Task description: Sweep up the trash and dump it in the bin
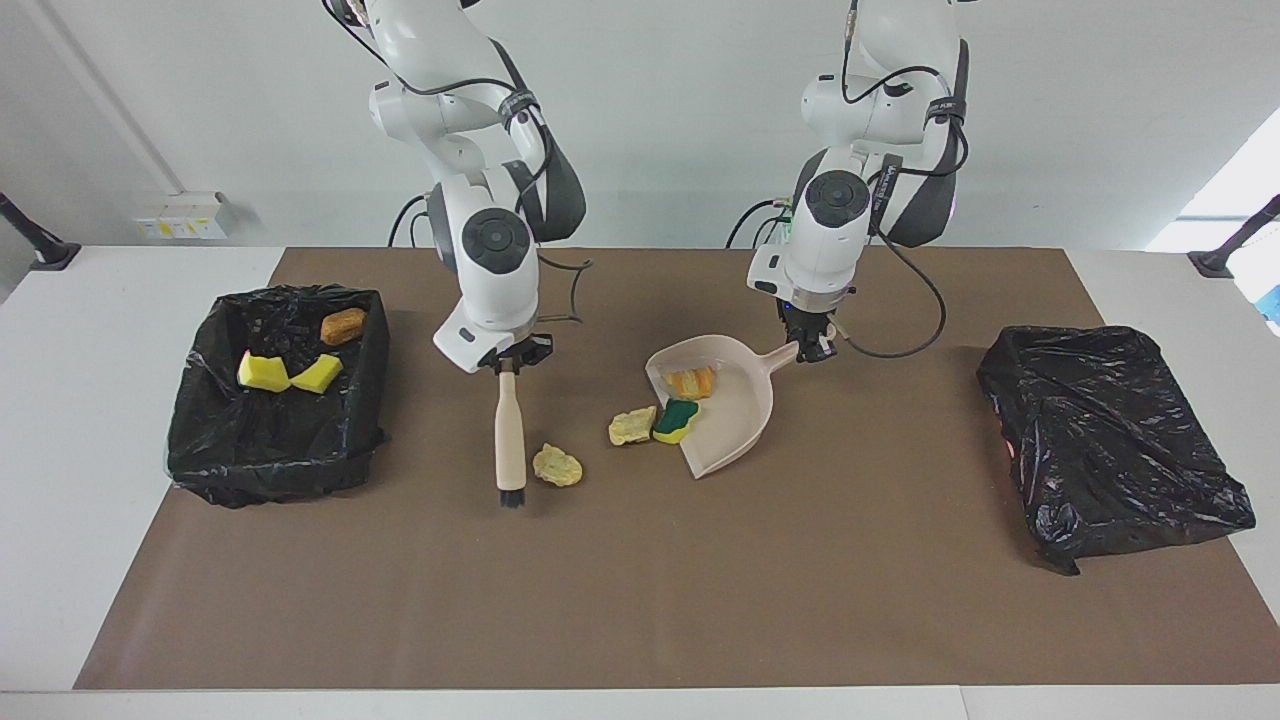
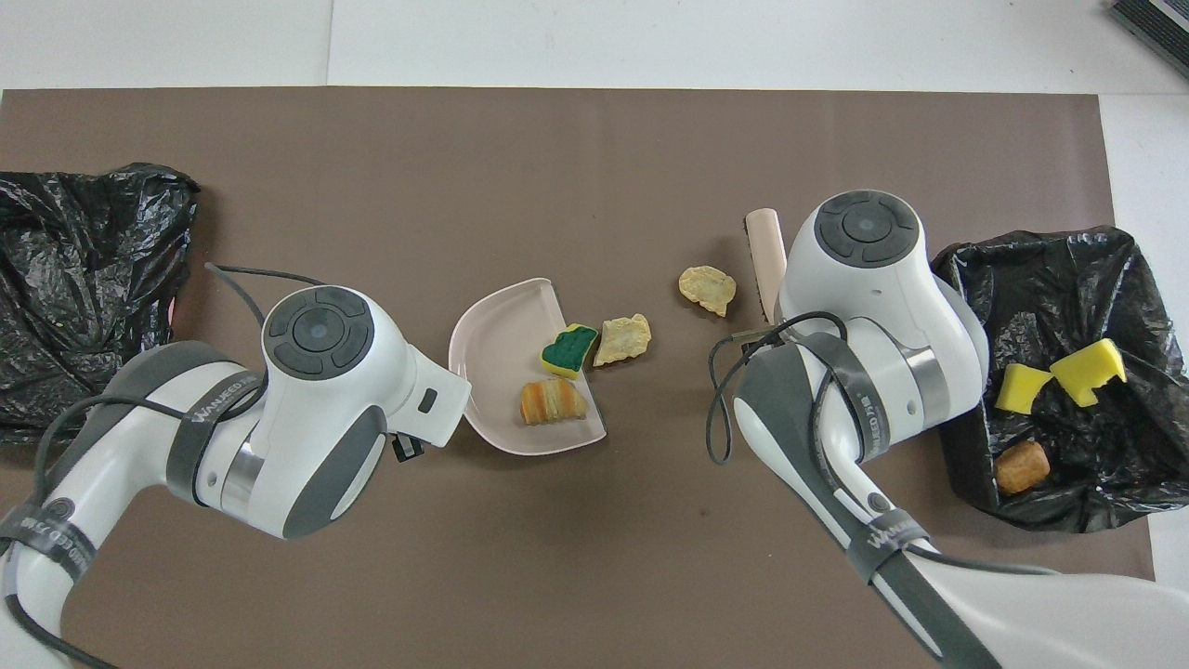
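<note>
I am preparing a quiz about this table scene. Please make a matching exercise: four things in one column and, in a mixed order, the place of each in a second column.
Things:
1. striped bread lump
2. green-and-yellow sponge
3. brown lump
4. brush

Places:
A. in the black-lined bin
B. held by the right gripper
C. inside the dustpan, toward its handle
D. at the dustpan's open edge, beside a tan lump

Pairs: 1-C, 2-D, 3-A, 4-B
</note>
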Controlling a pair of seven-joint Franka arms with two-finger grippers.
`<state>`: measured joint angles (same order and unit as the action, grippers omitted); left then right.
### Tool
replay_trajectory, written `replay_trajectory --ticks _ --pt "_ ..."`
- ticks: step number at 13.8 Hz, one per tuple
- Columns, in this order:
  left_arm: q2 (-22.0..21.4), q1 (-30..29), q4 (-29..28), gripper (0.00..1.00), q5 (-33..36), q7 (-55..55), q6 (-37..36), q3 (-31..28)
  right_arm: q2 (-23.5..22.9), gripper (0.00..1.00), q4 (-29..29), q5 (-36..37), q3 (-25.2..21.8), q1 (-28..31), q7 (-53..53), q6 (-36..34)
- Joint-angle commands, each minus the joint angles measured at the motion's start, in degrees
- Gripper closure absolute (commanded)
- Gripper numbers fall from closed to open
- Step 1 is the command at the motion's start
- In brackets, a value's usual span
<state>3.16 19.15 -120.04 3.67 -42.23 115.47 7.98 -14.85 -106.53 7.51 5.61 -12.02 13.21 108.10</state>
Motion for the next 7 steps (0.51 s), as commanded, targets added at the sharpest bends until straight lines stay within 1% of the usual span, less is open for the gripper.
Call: replay_trajectory --ticks 1,3,6,7 --pt "-1.75 0.62 -2.04 1.0 -0.86 1.72 1.69 -0.43 -2.45 1.0 -2.01 1.64 1.24 -1.5 -1.69 4.21" --pt "-1.75 0.53 -2.12 1.0 -1.12 1.72 1.69 -0.51 -2.72 1.0 -1.93 0.23 1.51 -5.36 -2.83 4.13" --pt "-1.84 0.53 -2.21 1.0 -1.21 1.72 1.69 -0.43 -4.13 1.0 -0.44 -6.96 2.13 -10.55 -2.4 5.53" --pt "-2.1 0.45 -2.91 1.0 -2.78 1.72 1.95 -0.51 -4.13 1.0 -0.43 -8.28 2.21 -11.7 -2.4 5.89"
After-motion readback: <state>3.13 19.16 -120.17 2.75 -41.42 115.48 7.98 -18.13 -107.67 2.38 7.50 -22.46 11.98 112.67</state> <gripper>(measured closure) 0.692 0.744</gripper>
